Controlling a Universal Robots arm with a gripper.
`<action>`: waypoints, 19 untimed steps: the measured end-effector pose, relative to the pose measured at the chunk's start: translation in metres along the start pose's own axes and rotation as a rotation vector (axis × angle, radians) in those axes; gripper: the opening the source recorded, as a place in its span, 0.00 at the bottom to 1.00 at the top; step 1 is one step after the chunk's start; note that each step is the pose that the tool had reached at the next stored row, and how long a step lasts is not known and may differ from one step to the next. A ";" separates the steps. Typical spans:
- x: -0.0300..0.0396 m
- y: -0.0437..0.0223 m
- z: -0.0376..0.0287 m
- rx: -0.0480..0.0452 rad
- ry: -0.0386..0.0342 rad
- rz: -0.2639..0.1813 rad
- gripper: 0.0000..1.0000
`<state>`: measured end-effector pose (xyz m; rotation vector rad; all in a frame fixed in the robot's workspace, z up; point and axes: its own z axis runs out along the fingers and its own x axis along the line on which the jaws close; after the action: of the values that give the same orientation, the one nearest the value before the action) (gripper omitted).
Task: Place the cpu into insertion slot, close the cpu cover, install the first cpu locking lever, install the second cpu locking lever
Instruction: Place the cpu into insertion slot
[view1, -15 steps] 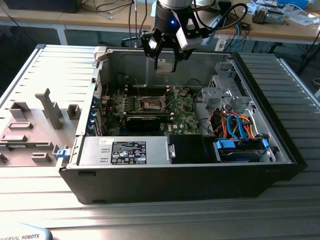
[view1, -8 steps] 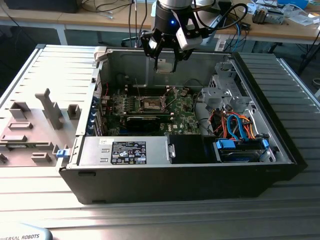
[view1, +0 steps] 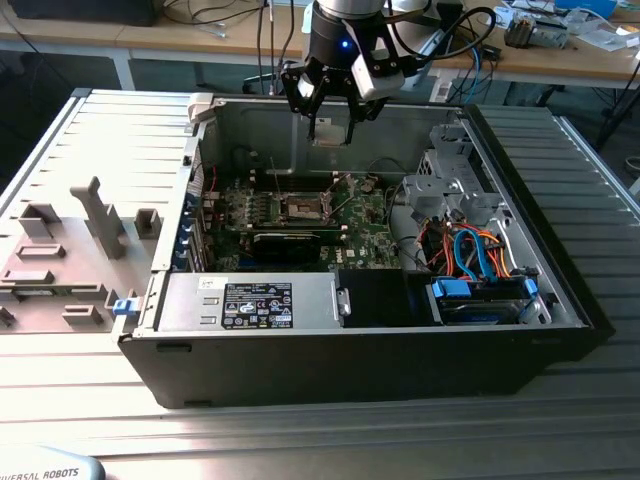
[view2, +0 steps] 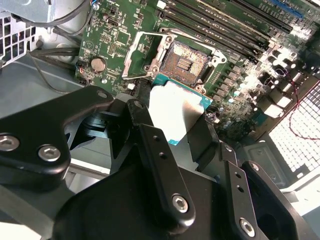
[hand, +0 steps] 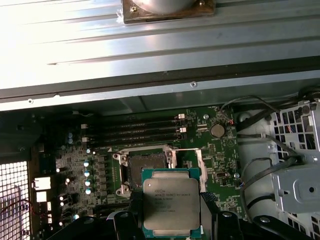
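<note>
Our black claw (view1: 330, 128) clamps the flat silver-grey square cpu (hand: 171, 205), with the empty metal-rimmed insertion slot (hand: 146, 167) below the claw; no step is complete.

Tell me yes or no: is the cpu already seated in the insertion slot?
No: in the first wrist view the gripper holds the cpu clear of the board, and the insertion slot lies bare.

Lab: cluttered workbenches (view1: 160, 38), opened computer case (view1: 350, 370)
</note>
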<state>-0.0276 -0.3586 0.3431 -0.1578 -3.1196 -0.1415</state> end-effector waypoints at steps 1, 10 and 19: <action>0.0000 0.0000 0.0000 0.0000 0.0000 0.001 0.54; 0.0000 0.0000 0.0000 -0.0002 -0.0006 0.006 0.54; 0.0000 0.0000 0.0000 -0.0003 -0.0012 0.014 0.54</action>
<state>-0.0276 -0.3586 0.3431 -0.1796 -3.1190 -0.1417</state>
